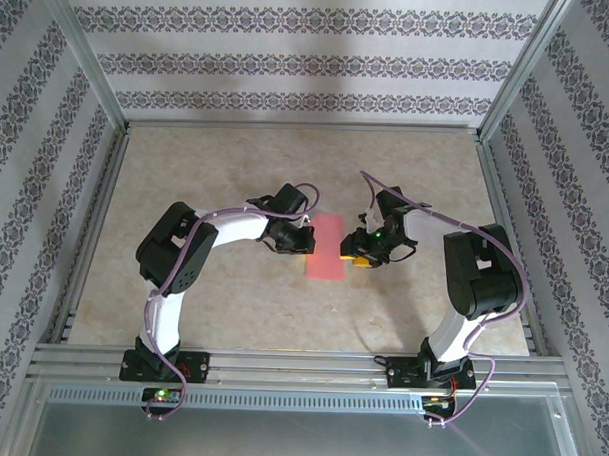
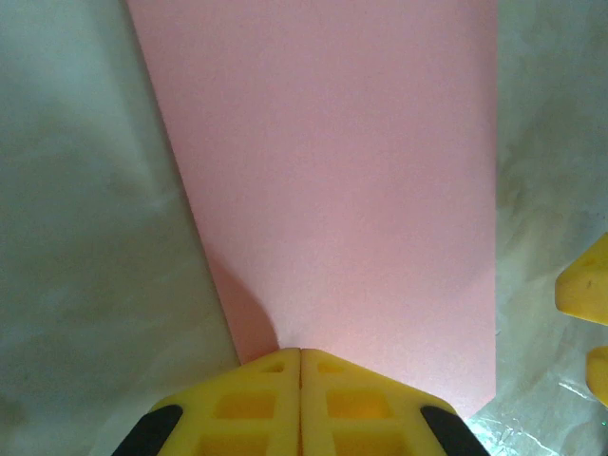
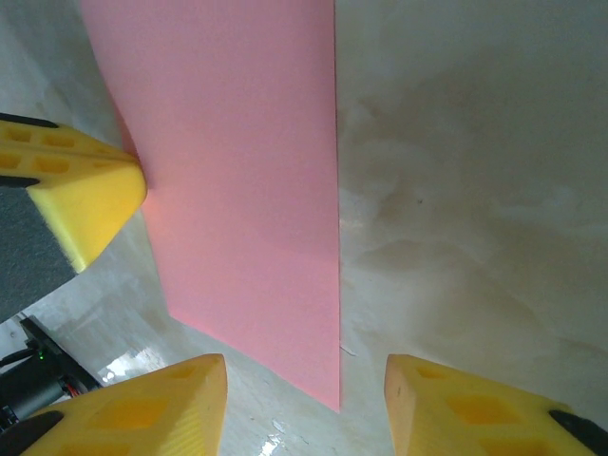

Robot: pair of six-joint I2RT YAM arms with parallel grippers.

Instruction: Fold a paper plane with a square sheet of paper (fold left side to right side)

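Two tools (image 2: pixel 300 363) (image 3: pixel 306 372), one pink sheet (image 1: pixel 327 247)

Item: square sheet of paper (image 1: pixel 326 247), salmon-pink, plain, seen as a narrow rectangle. Lies flat on worktop (image 1: pixel 232 296) between left tool (image 1: pixel 305 243), whose tip touches its edge, and right tool (image 1: pixel 359 258).

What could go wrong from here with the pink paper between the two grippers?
The shut left gripper seems to press the sheet of paper at one edge only; sliding could skid it on the glossy table or skew the fold. The open right gripper hangs over a corner of its opposite edge; closing there might crumple it.
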